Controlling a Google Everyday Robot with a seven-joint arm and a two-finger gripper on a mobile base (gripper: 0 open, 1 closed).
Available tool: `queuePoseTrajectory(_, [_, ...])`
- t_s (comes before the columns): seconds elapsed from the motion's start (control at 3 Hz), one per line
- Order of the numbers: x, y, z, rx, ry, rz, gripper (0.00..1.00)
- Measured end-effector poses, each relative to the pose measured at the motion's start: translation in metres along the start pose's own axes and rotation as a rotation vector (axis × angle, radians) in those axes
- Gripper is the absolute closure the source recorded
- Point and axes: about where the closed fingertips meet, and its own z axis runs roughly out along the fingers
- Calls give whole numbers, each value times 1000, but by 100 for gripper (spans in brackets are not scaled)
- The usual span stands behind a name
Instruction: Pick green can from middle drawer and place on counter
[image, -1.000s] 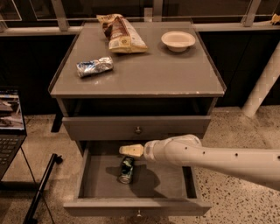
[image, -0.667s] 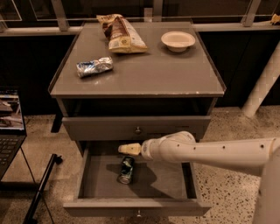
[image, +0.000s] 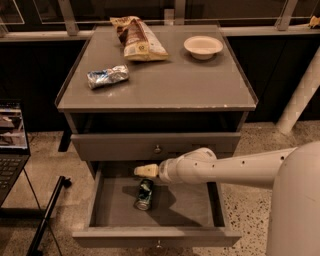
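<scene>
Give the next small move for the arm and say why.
Probably lower the gripper a little, down toward the green can. The gripper hovers over the open middle drawer, near the can's far end and apart from it. The can appears to lie on its side on the drawer floor, so it is not held and cannot yet go to the counter.

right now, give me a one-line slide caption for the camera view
Gripper hovers in the open middle drawer, close to the green can lying on its floor, below the counter.
</scene>
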Motion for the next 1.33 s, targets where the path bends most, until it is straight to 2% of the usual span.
queuePoseTrajectory(0.33, [-4, -5, -6, 7, -37, 15, 0])
queuePoseTrajectory(0.67, [-5, -12, 11, 6, -51, 59, 0])
queuePoseTrajectory(1.33, [22, -13, 55, -23, 22, 138, 0])
